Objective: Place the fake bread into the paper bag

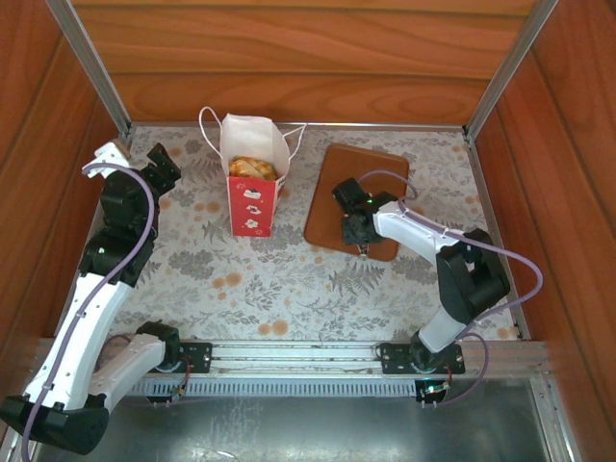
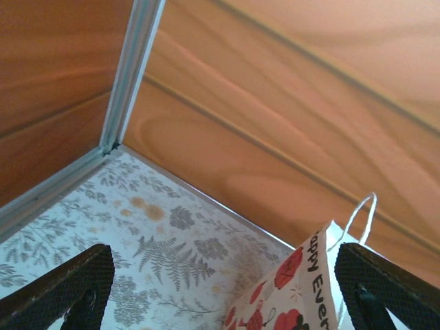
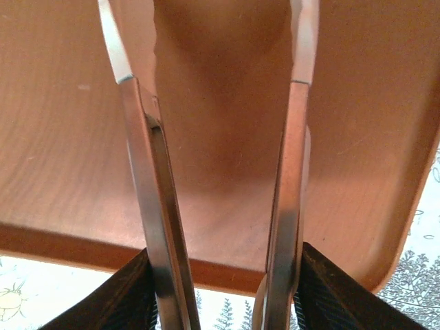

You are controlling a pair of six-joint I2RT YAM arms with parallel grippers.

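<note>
Right pincer (image 3: 210,62) ajar, empty, above board (image 3: 69,172) edge; left pincer (image 2: 227,275) wide, empty, near paper bag (image 2: 295,289).

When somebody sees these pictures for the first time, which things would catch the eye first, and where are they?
First comes the white and red paper bag, which stands upright near the back of the table, left of centre, with golden fake bread showing in its open top. Next is the flat brown board to the right of the bag. The right gripper hangs low over the board, its jaws apart and holding nothing.
</note>
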